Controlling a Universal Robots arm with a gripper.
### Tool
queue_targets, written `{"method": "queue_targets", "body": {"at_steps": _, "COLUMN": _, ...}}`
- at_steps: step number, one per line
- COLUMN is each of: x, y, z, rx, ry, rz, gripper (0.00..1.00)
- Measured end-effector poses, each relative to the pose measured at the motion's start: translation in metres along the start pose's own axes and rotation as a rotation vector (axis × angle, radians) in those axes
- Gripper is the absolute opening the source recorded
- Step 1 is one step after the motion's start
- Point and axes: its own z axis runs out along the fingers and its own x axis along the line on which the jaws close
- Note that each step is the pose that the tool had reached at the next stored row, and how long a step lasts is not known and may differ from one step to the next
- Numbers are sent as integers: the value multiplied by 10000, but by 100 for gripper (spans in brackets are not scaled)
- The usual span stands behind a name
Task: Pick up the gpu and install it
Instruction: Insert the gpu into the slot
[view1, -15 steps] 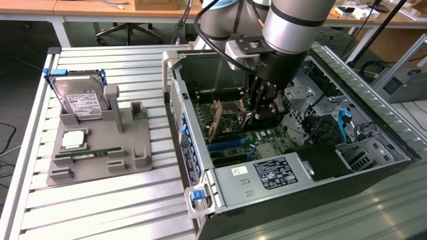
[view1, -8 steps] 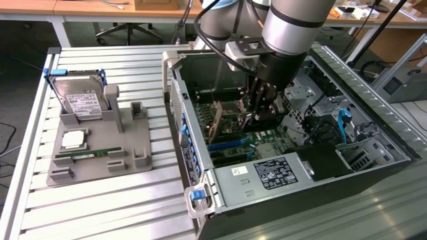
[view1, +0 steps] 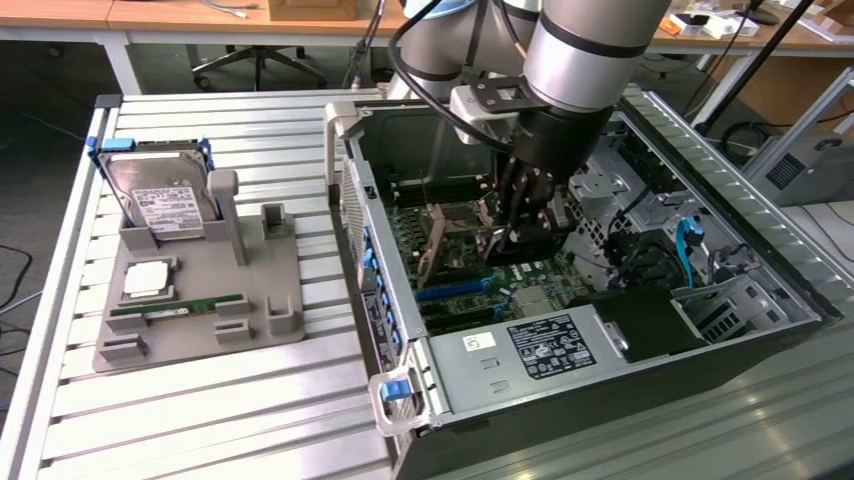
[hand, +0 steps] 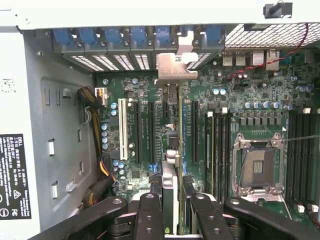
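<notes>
In the exterior view the gripper (view1: 514, 235) is down inside the open computer case (view1: 747, 300), its fingers closed partway on the gpu (view1: 434, 245), which it holds on edge just above the motherboard (view1: 514, 285); on the exterior view's left a grey holder (view1: 200, 300) carries a hard drive (view1: 160, 205) and a RAM stick (view1: 174, 307), well apart from the work; the picking up looks done, and the step in hand I judge to be the install itself. In the wrist view the gpu (hand: 171, 165) runs edge-on away from the gripper (hand: 172, 210), clamped between the fingers (hand: 149, 215), its silver bracket (hand: 176, 65) up near the blue rear slot clips (hand: 122, 36), the card lying along the black expansion slots (hand: 151, 132); whether its edge is already in a slot I cannot tell; seating it calls for its edge to be square over one slot, the bracket meeting the rear opening, and a straight, even push.
</notes>
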Motion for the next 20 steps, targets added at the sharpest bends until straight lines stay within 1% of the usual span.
{"method": "queue_targets", "body": {"at_steps": 6, "x": 3, "y": 0, "z": 15, "rx": 1, "ry": 46, "rz": 0, "gripper": 27}}
{"method": "queue_targets", "body": {"at_steps": 18, "x": 9, "y": 1, "z": 41, "rx": 2, "ry": 114, "rz": -1, "gripper": 27}}
{"method": "queue_targets", "body": {"at_steps": 20, "x": 11, "y": 1, "z": 50, "rx": 3, "ry": 134, "rz": -1, "gripper": 27}}
